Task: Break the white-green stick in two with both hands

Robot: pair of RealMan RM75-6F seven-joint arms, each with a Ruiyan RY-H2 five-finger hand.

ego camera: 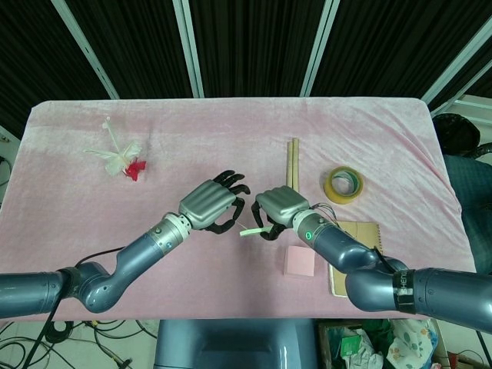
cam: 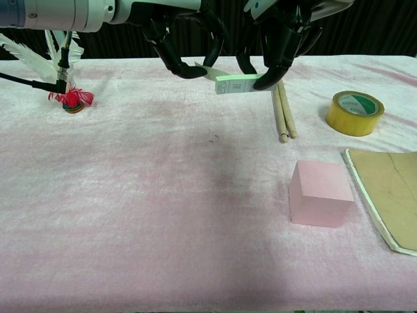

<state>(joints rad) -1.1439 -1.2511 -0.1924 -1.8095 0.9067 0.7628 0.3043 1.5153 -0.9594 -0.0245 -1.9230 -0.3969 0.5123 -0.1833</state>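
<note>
The white-green stick [ego camera: 250, 230] [cam: 236, 83] hangs level above the pink table cloth, green part to the right, white end to the left. My right hand [ego camera: 280, 206] [cam: 280, 32] pinches its green end from above. Just left of it, my left hand [ego camera: 209, 204] [cam: 186, 39] has its dark fingers spread and curved around the white end, one below and one above. Whether they touch the stick is not clear. The chest view cuts off both hands at the top.
Two wooden rods [ego camera: 293, 163] [cam: 283, 111] lie behind the right hand. To the right are a yellow tape roll [ego camera: 343, 184] [cam: 354, 112], a pink block [ego camera: 299, 261] [cam: 322, 193] and a brown notebook [ego camera: 357, 246] [cam: 388, 195]. A feather shuttlecock [ego camera: 127, 161] [cam: 68, 98] lies far left.
</note>
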